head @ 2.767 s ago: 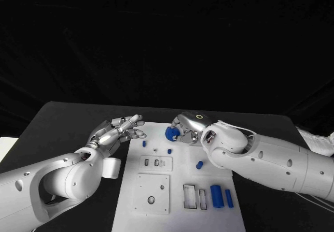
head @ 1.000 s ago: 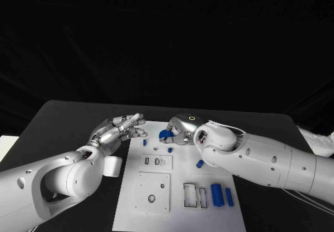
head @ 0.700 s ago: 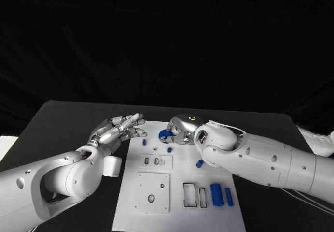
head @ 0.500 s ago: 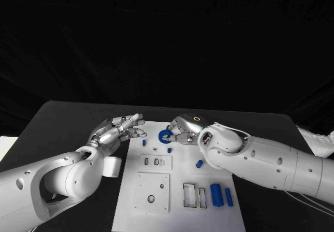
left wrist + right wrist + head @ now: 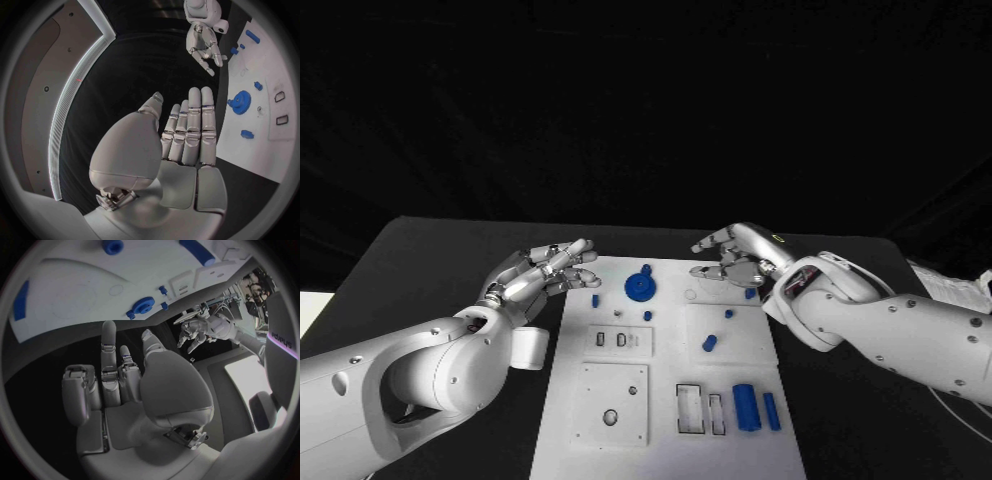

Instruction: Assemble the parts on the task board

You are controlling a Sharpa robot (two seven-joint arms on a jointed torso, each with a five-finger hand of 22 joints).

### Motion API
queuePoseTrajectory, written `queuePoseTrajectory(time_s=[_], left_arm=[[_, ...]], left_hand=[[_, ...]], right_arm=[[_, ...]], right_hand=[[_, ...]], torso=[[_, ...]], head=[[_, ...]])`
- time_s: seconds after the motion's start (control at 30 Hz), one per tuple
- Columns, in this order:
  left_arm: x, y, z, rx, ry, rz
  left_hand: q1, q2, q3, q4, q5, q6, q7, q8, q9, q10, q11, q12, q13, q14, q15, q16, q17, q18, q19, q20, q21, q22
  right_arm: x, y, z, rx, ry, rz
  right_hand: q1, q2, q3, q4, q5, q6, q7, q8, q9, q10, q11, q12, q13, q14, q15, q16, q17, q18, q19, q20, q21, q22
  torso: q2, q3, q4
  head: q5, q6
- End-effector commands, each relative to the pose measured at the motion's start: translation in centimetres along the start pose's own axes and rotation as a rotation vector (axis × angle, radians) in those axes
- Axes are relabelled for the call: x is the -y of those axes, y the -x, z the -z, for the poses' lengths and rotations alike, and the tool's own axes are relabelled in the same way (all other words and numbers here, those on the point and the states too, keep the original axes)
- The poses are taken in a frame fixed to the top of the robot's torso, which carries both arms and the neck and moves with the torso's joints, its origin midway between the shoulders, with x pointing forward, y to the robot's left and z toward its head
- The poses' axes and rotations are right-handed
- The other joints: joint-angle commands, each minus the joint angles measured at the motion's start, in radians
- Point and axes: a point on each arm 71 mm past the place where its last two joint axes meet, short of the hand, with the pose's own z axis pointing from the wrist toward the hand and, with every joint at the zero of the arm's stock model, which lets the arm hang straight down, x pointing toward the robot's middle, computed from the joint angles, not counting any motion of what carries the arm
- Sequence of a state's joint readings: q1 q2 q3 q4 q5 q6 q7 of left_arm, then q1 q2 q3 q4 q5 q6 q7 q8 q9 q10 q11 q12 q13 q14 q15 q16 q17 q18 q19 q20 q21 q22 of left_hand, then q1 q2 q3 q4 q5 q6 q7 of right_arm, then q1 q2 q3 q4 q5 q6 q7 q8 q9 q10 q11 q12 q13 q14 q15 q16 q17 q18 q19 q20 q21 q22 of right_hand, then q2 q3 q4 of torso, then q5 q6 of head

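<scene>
A toothed blue gear (image 5: 640,289) stands on the flat white task board (image 5: 661,400).

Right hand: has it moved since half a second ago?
Yes. The right hand has let go of the blue gear and drawn back toward the right edge of the task board.

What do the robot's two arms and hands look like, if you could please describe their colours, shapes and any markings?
Both arms are thick, rounded glossy white shells with small dark screw holes. The left hand and right hand are silver metal with segmented fingers; the right hand's back carries a small glowing ring. In the wrist views the palms look smooth and pale grey.
</scene>
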State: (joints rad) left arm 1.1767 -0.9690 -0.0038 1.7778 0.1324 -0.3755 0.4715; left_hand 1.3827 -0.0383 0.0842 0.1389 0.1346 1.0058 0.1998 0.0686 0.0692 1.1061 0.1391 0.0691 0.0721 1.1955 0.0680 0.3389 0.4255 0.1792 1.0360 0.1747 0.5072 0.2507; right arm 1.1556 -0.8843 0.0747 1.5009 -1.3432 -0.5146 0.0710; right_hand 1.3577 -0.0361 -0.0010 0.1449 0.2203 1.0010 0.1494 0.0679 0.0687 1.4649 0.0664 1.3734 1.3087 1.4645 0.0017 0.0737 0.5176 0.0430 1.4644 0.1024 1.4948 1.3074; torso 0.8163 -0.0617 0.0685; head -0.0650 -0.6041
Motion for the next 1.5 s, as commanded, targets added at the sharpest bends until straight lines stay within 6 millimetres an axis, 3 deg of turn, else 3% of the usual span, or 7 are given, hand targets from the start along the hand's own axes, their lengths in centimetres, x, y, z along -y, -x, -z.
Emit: queuePoseTrajectory(time_s=[0.03, 0.2, 0.5, 0.7, 0.77, 0.93, 1.5], left_arm=[[0.0, -0.1, -0.2, -0.023, -0.003, 0.016], [-0.2, -0.1, -0.4, -0.038, -0.009, -0.008], [-0.7, -0.1, -0.8, -0.049, -0.007, -0.026], [-0.8, -0.1, -0.9, -0.049, -0.004, -0.028], [-0.9, -0.1, -0.9, -0.049, -0.004, -0.028], [-0.9, -0.2, -1.0, -0.048, -0.002, -0.029], [-0.9, 0.0, -0.9, -0.043, 0.001, -0.031]], left_hand=[[0.005, 0.01, 0.003, -0.007, -0.003, 0.0, -0.003, -0.001, 0.0, -0.005, -0.001, 0.0, -0.001, -0.004, 0.003, -0.005, 0.002, 0.002, -0.006, 0.001, 0.007, 0.002], [0.007, 0.011, 0.005, -0.009, -0.003, 0.003, -0.004, 0.001, 0.001, -0.001, -0.002, 0.001, 0.0, -0.003, 0.002, -0.006, 0.003, 0.003, -0.007, 0.0, 0.008, 0.002], [0.007, 0.012, 0.005, -0.009, -0.003, 0.004, -0.004, 0.001, 0.001, 0.0, -0.003, 0.002, 0.0, -0.003, 0.002, -0.007, 0.003, 0.003, -0.007, 0.0, 0.009, 0.002], [0.008, 0.012, 0.006, -0.01, -0.003, 0.006, -0.005, 0.001, 0.001, 0.002, -0.003, 0.003, 0.0, -0.002, 0.001, -0.007, 0.003, 0.003, -0.008, 0.0, 0.009, 0.003], [0.008, 0.012, 0.006, -0.01, -0.003, 0.006, -0.005, 0.001, 0.001, 0.002, -0.003, 0.003, 0.0, -0.002, 0.001, -0.007, 0.003, 0.003, -0.008, 0.0, 0.009, 0.003], [0.008, 0.011, 0.006, -0.01, -0.003, 0.006, -0.005, 0.001, 0.001, 0.002, -0.003, 0.003, 0.0, -0.003, 0.001, -0.008, 0.003, 0.003, -0.008, 0.0, 0.009, 0.003], [0.007, 0.01, 0.006, -0.01, -0.004, 0.006, -0.004, 0.001, 0.001, 0.002, -0.003, 0.002, 0.0, -0.003, 0.001, -0.008, 0.004, 0.003, -0.008, 0.0, 0.01, 0.003]], right_arm=[[1.7, 0.4, 0.8, -0.071, -0.028, -0.287], [4.4, 1.6, 2.2, -0.082, -0.082, -0.313], [7.4, 2.4, 3.6, -0.088, -0.145, -0.251], [8.1, 1.8, 4.1, -0.105, -0.162, -0.223], [8.3, 1.6, 4.3, -0.11, -0.165, -0.213], [8.5, 1.4, 4.6, -0.124, -0.176, -0.179], [8.8, 0.8, 5.1, -0.15, -0.197, -0.146]], right_hand=[[0.047, -0.011, 0.009, -0.04, -0.006, -0.007, 0.005, -0.005, -0.001, 0.007, 0.002, -0.017, 0.144, 0.023, -0.001, -0.007, 0.0, -0.002, 0.014, 0.002, -0.007, 0.069], [0.094, -0.025, 0.023, -0.086, -0.002, -0.009, 0.006, -0.004, 0.0, 0.003, 0.001, -0.024, 0.14, 0.018, -0.003, -0.008, -0.003, -0.002, 0.014, 0.001, -0.008, 0.069], [0.092, -0.036, 0.02, -0.095, -0.001, -0.017, 0.008, -0.006, -0.002, 0.005, 0.003, -0.021, 0.142, 0.019, -0.001, -0.007, -0.004, -0.003, 0.016, 0.001, -0.006, 0.073], [0.072, -0.04, 0.011, -0.091, -0.004, -0.03, 0.01, -0.006, -0.002, 0.005, 0.006, -0.021, 0.142, 0.02, 0.001, -0.006, -0.005, -0.003, 0.017, 0.003, -0.005, 0.075], [0.062, -0.04, 0.005, -0.089, -0.024, -0.033, 0.01, -0.005, -0.002, 0.006, 0.006, -0.019, 0.143, 0.022, 0.002, -0.006, -0.005, -0.004, 0.018, 0.004, -0.005, 0.076], [0.051, -0.039, -0.002, -0.087, -0.038, -0.033, 0.01, -0.004, 0.0, 0.012, 0.007, -0.007, 0.149, 0.023, 0.002, -0.005, -0.005, -0.005, 0.023, 0.005, -0.001, 0.085], [0.03, -0.029, -0.021, -0.09, -0.032, -0.02, 0.007, 0.002, 0.003, 0.062, 0.005, 0.101, 0.209, 0.026, 0.001, -0.006, -0.006, -0.017, 0.052, 0.004, 0.026, 0.144]], torso=[[-0.004, 0.016, -0.012], [-0.007, 0.0348, -0.0184], [-0.01, 0.0603, -0.0189], [-0.008, 0.0694, -0.0194], [-0.008, 0.0705, -0.0205], [-0.009, 0.0664, -0.0202], [-0.011, 0.061, -0.0199]], head=[[0.007, 0.005], [0.008, 0.008], [0.003, 0.011], [0.003, 0.008], [0.002, 0.008], [-0.006, 0.003], [-0.01, -0.001]])
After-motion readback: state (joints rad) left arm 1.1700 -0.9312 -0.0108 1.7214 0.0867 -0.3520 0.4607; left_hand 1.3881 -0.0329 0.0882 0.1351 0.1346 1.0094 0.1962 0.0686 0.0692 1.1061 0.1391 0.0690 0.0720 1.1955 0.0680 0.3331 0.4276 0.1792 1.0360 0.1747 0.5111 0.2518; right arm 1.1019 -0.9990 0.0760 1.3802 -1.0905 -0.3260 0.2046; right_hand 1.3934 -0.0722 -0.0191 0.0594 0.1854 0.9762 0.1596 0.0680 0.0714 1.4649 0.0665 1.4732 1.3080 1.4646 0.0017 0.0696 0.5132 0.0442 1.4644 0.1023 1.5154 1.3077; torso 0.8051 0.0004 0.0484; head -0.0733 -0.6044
